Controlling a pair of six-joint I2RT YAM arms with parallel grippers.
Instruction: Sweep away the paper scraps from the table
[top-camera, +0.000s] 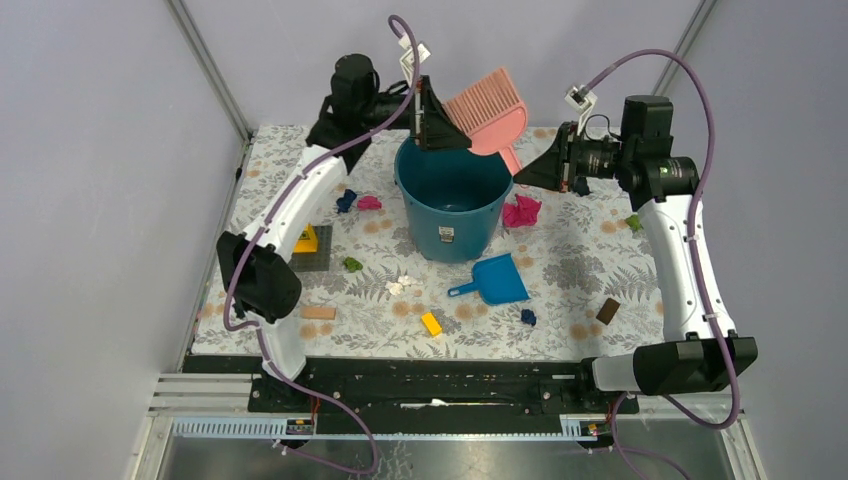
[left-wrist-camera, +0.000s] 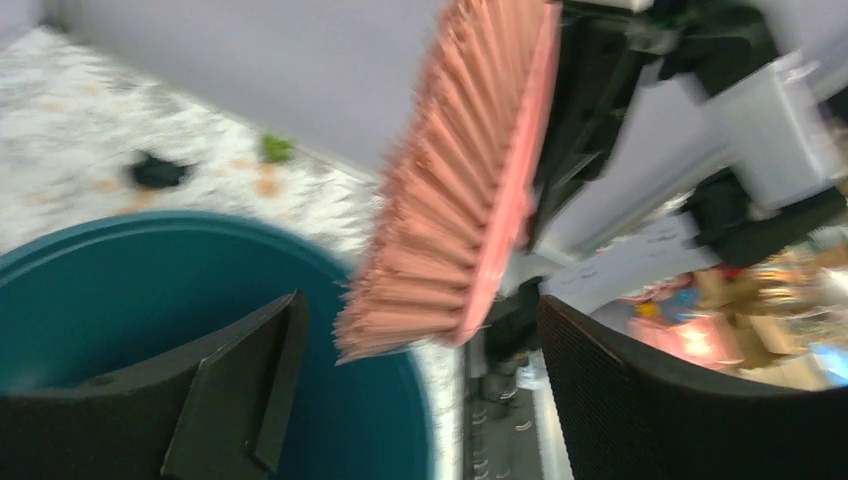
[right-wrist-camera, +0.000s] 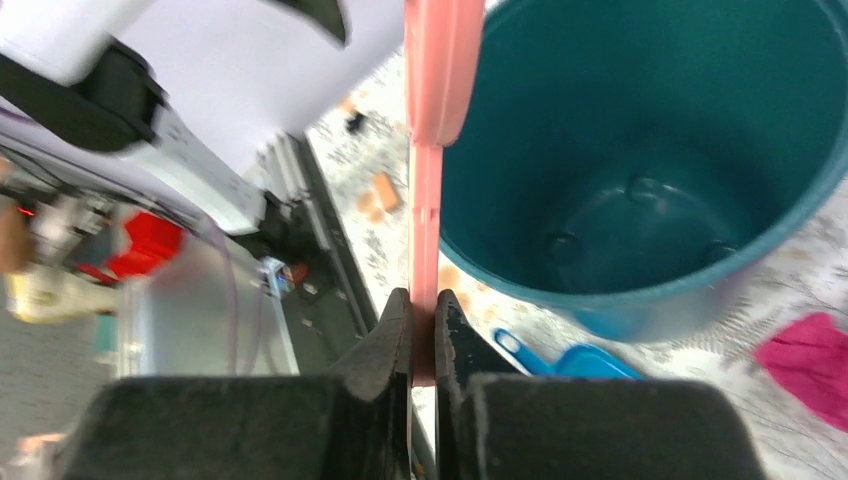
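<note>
Top view: paper scraps (top-camera: 521, 211) lie scattered over the surface (top-camera: 600, 265), most of them around the teal bucket (top-camera: 450, 215), which stands near the middle of the far edge. A blue dustpan (top-camera: 497, 280) sits just in front of the bucket. The pink brush (top-camera: 487, 105) hangs over the bucket's far rim. Left wrist view: left end effector (left-wrist-camera: 420, 310) has its jaws wide apart, one either side of the bristles. Right wrist view: right end effector (right-wrist-camera: 423, 310) is clamped on the brush handle.

Crumpled paper scraps (top-camera: 521, 211), magenta, dark blue, green and white, lie scattered apart across the floral-patterned table (top-camera: 590, 265).
</note>
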